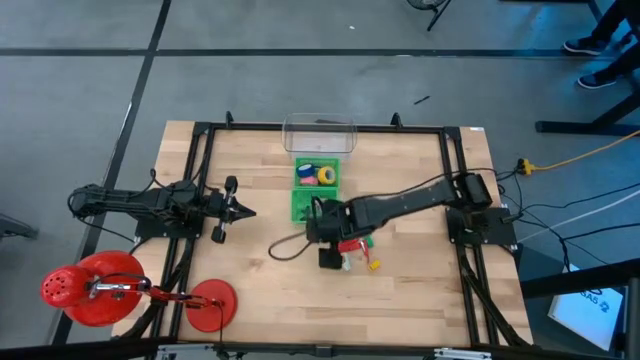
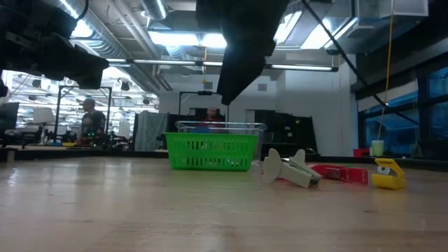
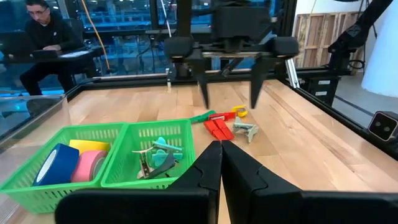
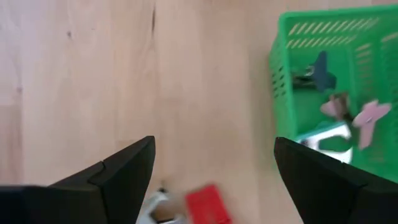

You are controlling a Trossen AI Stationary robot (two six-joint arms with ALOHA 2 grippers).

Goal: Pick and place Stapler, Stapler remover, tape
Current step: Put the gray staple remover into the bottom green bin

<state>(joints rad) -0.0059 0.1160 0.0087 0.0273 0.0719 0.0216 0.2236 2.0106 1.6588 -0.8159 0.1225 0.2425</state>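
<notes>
My right gripper (image 1: 330,246) (image 4: 214,146) hangs open above the table, fingers pointing down, just beside the near end of the green two-part basket (image 1: 300,205). Below it on the wood lie a red stapler (image 4: 208,204) (image 3: 217,128), a grey-white staple remover (image 3: 246,130) (image 2: 287,168) and a yellow piece (image 3: 239,112). It touches none of them. Blue (image 3: 53,165), pink (image 3: 88,167) and yellow (image 3: 87,147) tape rolls sit in the basket's far compartment. Several staple removers (image 3: 158,155) lie in its near compartment. My left gripper (image 1: 250,211) (image 3: 221,149) waits shut at the table's left.
A clear plastic box (image 1: 320,135) stands behind the basket at the far edge. A black cable (image 1: 285,248) loops above the table left of the right gripper. A dark frame (image 1: 200,160) runs round the table. Bare wood lies between the two grippers. A person (image 3: 43,34) sits beyond the table.
</notes>
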